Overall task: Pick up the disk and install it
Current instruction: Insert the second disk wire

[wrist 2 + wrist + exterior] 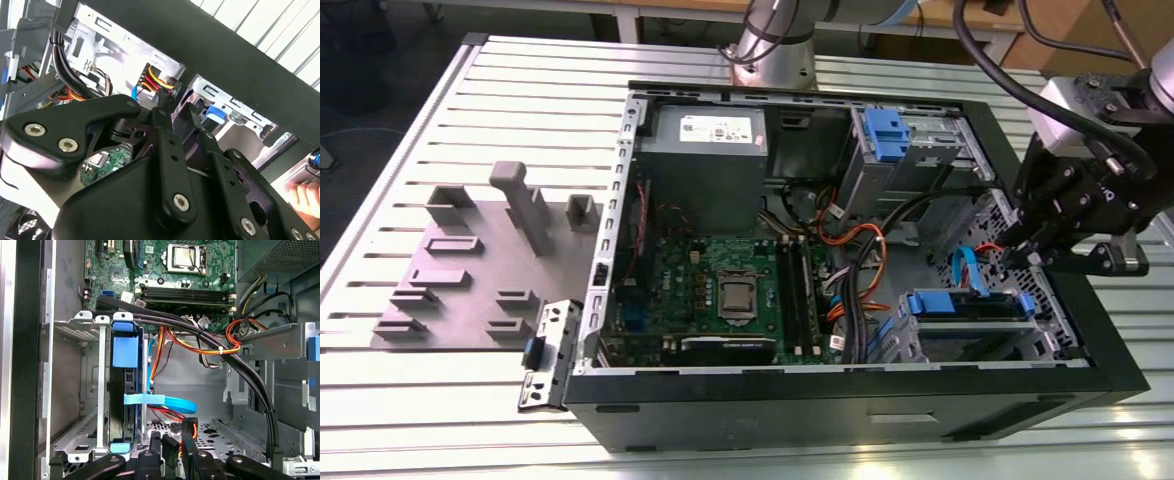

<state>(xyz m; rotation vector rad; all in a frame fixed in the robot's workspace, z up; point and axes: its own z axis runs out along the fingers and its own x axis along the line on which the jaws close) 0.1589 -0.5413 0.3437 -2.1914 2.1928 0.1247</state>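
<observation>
Gripper (1025, 255) hangs at right of the exterior view, over the right-hand wall of the open computer case (854, 405), tips dipped just inside the rim; open or closed state cannot tell, linkage blocks the tips in both wrist views (177, 112) (172, 437). Disk (970, 303) sits in the metal drive cage (987, 335) at lower right of the exterior view, blue rail facing up, just beside and below the gripper tips, not in the gripper. First wrist view has the disk (120, 400) edge-on in the cage (90, 390), dark body between the cage walls, blue tab at its end. Light blue data cable (165, 401) runs across near the disk, unclear if plugged in. Motherboard (720, 290) lies mid-case, grey power supply (707, 135) toward upper centre, a second blue bracket (887, 135) in the bay at upper right. Grey fixture plate (480, 260) with upright blocks lies on the slatted table (400, 390) at the exterior view's left. A person's fingertips (305, 196) show in the second wrist view outside the case
</observation>
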